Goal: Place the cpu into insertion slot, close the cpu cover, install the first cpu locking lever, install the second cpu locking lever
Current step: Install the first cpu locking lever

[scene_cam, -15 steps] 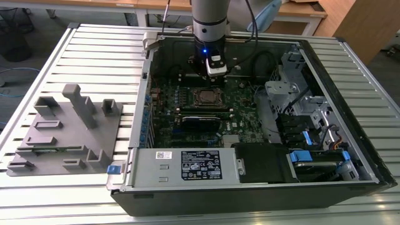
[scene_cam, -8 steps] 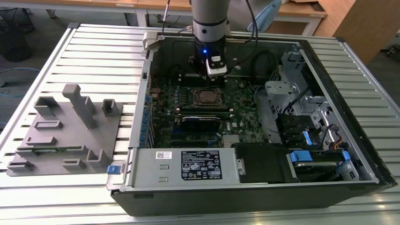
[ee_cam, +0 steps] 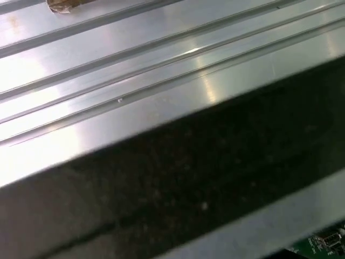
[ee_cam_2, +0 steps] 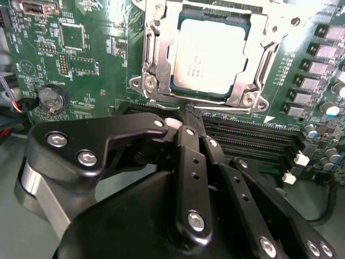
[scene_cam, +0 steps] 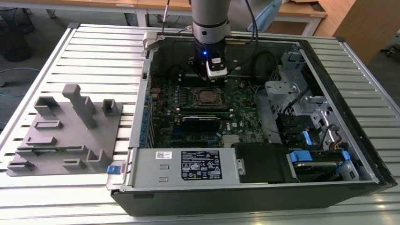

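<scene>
**First voice:** Where is the chip?

**Second voice:** In the second wrist view the silver chip (ee_cam_2: 207, 54) lies flat on the green board (ee_cam_2: 81, 59); a metal frame (ee_cam_2: 154, 51) lies flat around it. In the exterior view its socket (scene_cam: 205, 97) sits mid-board, inside the open computer case (scene_cam: 250, 206).

**First voice:** And the fingers?

**Second voice:** The black fingers (ee_cam_2: 187, 145) are pressed together, with nothing seen between them; their tips are just beside the frame's edge, above long black memory slots (ee_cam_2: 253, 135). The arm (scene_cam: 209, 18) reaches down into the case, which rests on a ribbed metal surface (scene_cam: 93, 51).
</scene>
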Tool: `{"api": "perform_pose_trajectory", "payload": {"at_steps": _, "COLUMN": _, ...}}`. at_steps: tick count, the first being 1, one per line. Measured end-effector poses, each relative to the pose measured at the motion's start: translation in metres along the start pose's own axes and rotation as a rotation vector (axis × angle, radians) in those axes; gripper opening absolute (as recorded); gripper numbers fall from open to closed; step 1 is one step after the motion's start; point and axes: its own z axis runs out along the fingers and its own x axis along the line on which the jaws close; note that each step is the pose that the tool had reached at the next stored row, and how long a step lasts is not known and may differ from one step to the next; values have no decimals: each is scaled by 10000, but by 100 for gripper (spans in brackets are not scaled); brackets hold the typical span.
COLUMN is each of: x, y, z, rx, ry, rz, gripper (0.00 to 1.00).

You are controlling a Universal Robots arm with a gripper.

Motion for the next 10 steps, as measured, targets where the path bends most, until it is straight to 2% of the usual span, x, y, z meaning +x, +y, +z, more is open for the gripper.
{"api": "perform_pose_trajectory", "payload": {"at_steps": 6, "x": -3, "y": -8, "z": 3, "rx": -2, "ry": 3, "rz": -9, "gripper": 10}}
{"api": "perform_pose_trajectory", "payload": {"at_steps": 10, "x": -3, "y": -8, "z": 3, "rx": -38, "ry": 17, "rz": -4, "gripper": 10}}
